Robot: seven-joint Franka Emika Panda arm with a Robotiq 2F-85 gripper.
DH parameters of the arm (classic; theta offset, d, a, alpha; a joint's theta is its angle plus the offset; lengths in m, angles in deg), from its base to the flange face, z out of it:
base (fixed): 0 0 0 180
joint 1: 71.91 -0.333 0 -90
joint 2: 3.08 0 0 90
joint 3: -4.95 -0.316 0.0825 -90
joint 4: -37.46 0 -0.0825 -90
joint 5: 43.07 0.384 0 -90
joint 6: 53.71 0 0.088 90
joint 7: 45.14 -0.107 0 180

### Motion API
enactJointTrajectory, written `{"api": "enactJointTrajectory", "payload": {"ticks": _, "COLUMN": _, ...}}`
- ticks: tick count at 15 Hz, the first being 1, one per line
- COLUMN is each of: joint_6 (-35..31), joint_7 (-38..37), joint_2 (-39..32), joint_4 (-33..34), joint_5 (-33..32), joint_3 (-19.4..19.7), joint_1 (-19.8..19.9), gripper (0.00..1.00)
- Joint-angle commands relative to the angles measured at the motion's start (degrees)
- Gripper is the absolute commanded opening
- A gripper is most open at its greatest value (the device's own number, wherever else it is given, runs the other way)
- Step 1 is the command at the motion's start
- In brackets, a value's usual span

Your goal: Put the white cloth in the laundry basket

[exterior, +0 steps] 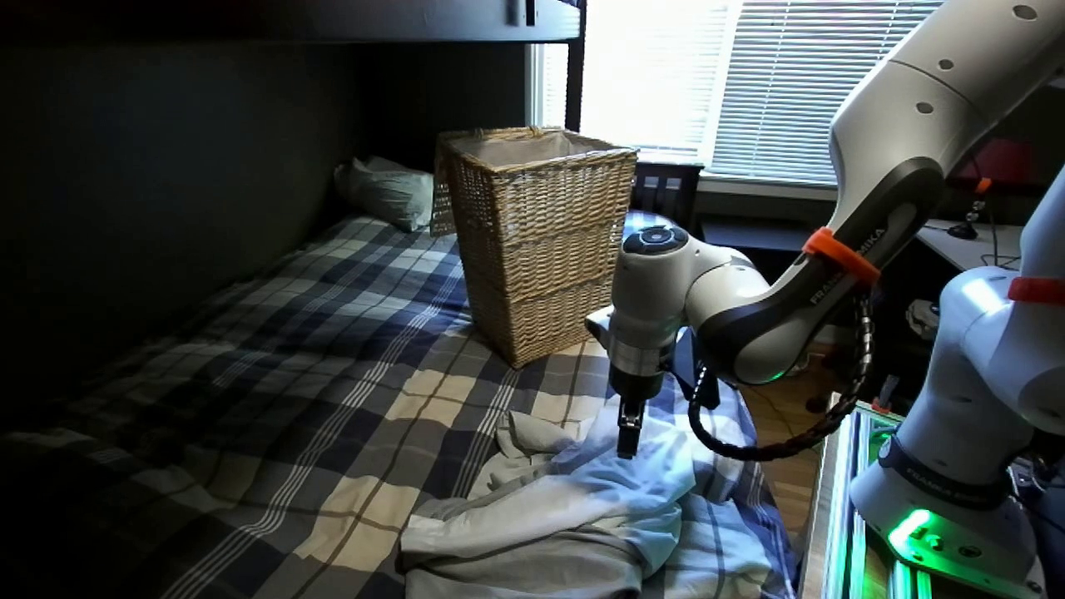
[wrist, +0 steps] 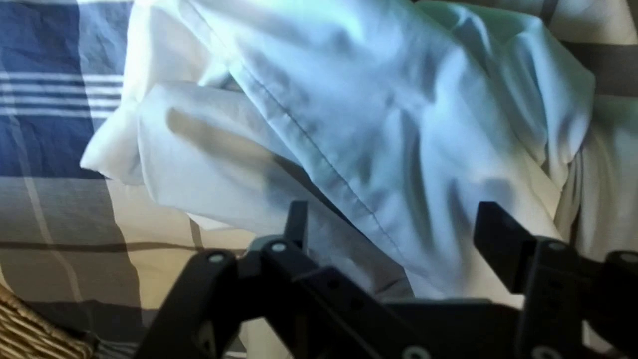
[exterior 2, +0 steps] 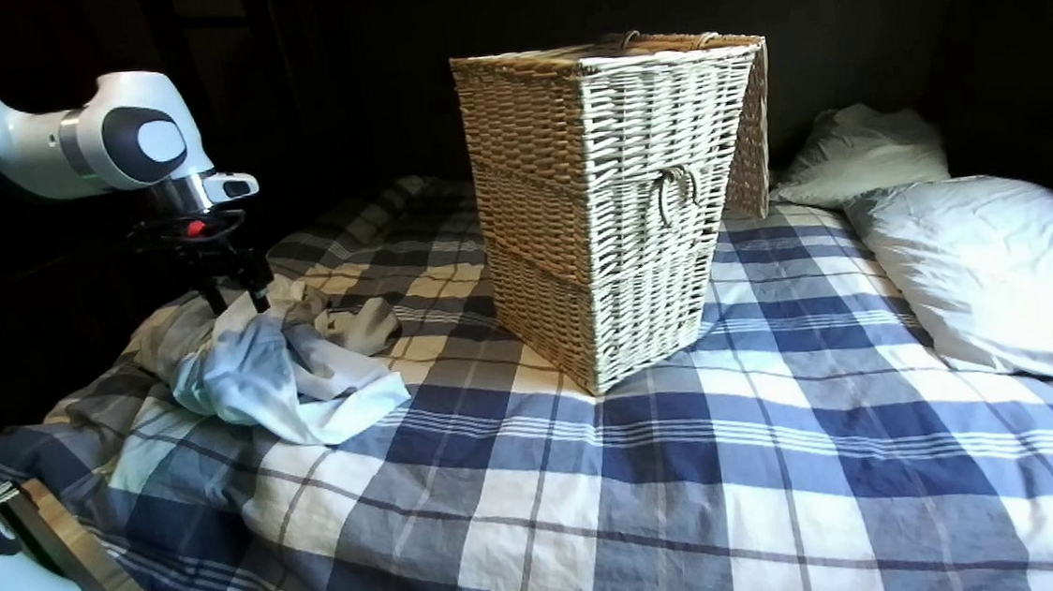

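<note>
The white cloth lies crumpled on the bed in both exterior views (exterior: 574, 507) (exterior 2: 255, 364). It fills most of the wrist view (wrist: 379, 114). My gripper points down over the cloth in both exterior views (exterior: 629, 453) (exterior 2: 239, 307). In the wrist view my gripper (wrist: 393, 212) has its fingers wide apart with nothing between them, and cloth folds lie beneath. I cannot tell whether the fingertips touch the cloth. The wicker laundry basket (exterior: 557, 241) (exterior 2: 534, 210) stands upright on the bed, apart from the cloth. Its top is open. Its edge shows in the wrist view (wrist: 35, 329).
The basket's lid (exterior: 443, 191) (exterior 2: 748, 151) hangs down its side. Pillows (exterior: 387, 193) (exterior 2: 1004, 267) lie beyond the basket. A plaid cover (exterior: 333, 358) (exterior 2: 654, 483) spreads over the bed. The upper bunk (exterior: 291, 21) overhangs the bed.
</note>
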Motion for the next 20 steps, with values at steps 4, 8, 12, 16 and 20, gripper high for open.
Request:
{"api": "enactJointTrajectory", "payload": {"ticks": 4, "joint_6": -17.8, "joint_7": 27.3, "joint_2": -10.8, "joint_4": 2.3, "joint_5": 13.2, "joint_3": 0.1, "joint_1": 1.2, "gripper": 1.00}}
{"api": "enactJointTrajectory", "payload": {"ticks": 8, "joint_6": -17.7, "joint_7": 43.6, "joint_2": -16.5, "joint_4": 4.6, "joint_5": 24.8, "joint_3": -7.2, "joint_1": 9.5, "gripper": 1.00}}
{"api": "enactJointTrajectory", "payload": {"ticks": 12, "joint_6": -16.3, "joint_7": 48.6, "joint_2": -19.5, "joint_4": 6.2, "joint_5": 23.6, "joint_3": -8.7, "joint_1": 15.6, "gripper": 1.00}}
{"api": "enactJointTrajectory", "payload": {"ticks": 16, "joint_6": -10.3, "joint_7": 53.6, "joint_2": -21.1, "joint_4": 7.4, "joint_5": 24.6, "joint_3": -11.1, "joint_1": 20.0, "gripper": 1.00}}
{"api": "enactJointTrajectory", "payload": {"ticks": 20, "joint_6": -3.3, "joint_7": 55.6, "joint_2": -20.7, "joint_4": 8.2, "joint_5": 24.8, "joint_3": -10.2, "joint_1": 19.5, "gripper": 1.00}}
